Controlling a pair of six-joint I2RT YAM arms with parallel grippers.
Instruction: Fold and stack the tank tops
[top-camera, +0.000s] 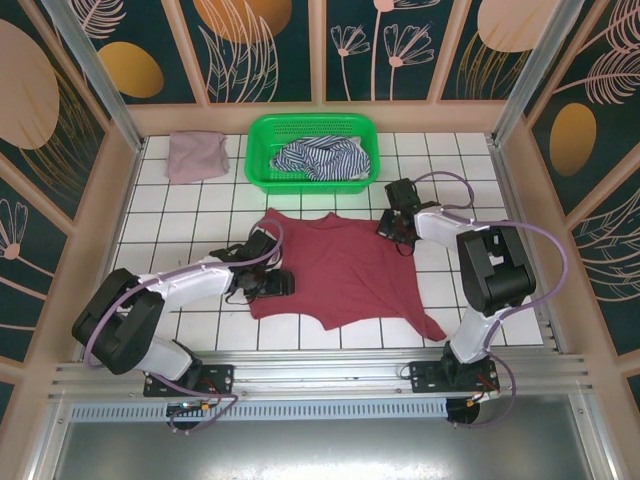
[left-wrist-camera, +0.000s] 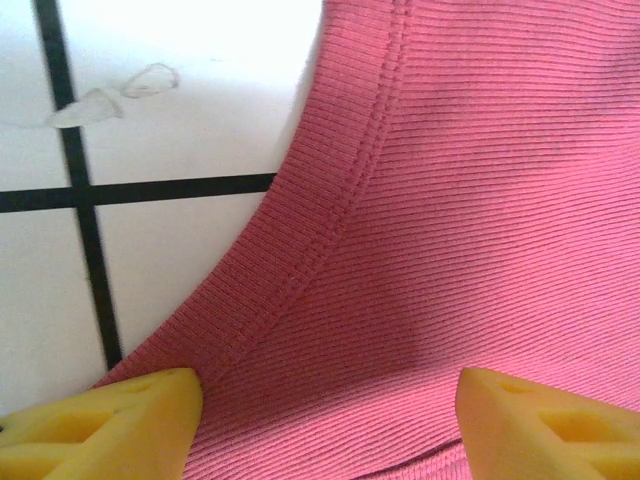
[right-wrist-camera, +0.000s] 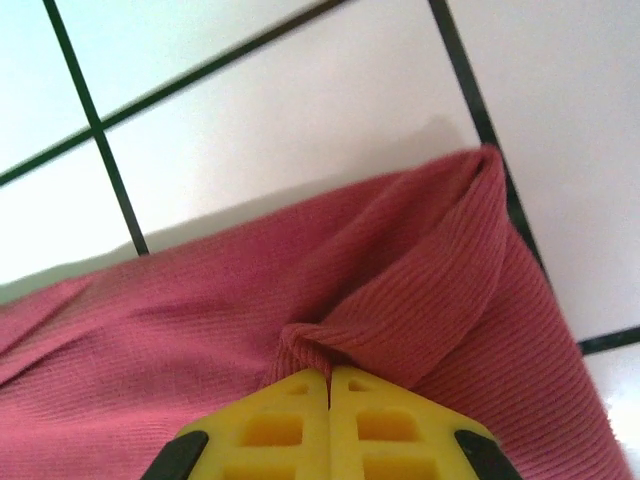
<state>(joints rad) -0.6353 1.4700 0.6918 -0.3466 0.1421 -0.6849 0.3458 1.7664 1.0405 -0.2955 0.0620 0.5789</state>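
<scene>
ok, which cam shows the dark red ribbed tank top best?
Top external: the dark red ribbed tank top lies spread out, nearly whole. Left wrist gives its stitched hem close up; right wrist, a fold pinched in the right pincer.

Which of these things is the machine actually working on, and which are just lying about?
Part of the job:
- dark red tank top, spread on the table; right tool pinches it, left tool is open over its edge

Just lying about:
- striped tank top, in the basket
- pink tank top, far left
- green basket
- tiled table
</scene>
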